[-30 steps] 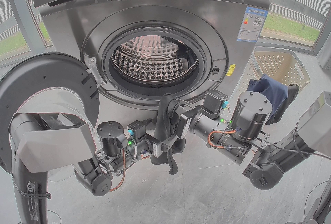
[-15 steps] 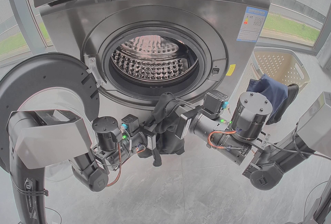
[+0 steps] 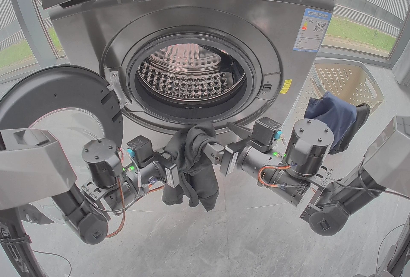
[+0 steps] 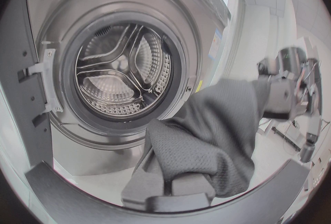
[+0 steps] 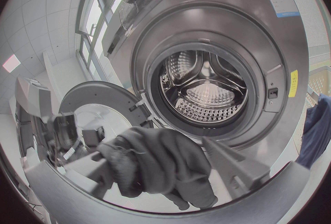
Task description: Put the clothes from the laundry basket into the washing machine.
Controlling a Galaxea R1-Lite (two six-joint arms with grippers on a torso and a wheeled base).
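Observation:
A black garment (image 3: pixel 192 162) hangs just below the washing machine's open port (image 3: pixel 190 73), between both grippers. My left gripper (image 3: pixel 180 170) is shut on the cloth; its closed fingers (image 4: pixel 179 185) pinch the fabric (image 4: pixel 213 131) in the left wrist view. My right gripper (image 3: pixel 223 140) stands open, its fingers wide apart. One finger is buried under the garment (image 5: pixel 162 162) and the other finger (image 5: pixel 234 166) is bare. The steel drum (image 5: pixel 205 90) holds no clothes. A blue garment (image 3: pixel 333 113) lies over the rim of the beige laundry basket (image 3: pixel 348 79).
The round door (image 3: pixel 55 94) is swung open to the left, close to my left arm. The basket stands on the floor right of the machine, with a dark garment (image 3: pixel 363 113) next to the blue one. Grey floor (image 3: pixel 239 239) lies open in front.
My left gripper has moved left and upward with the black garment, lifting it toward the port. The right gripper's fingers have spread apart, leaving the cloth draped over one finger.

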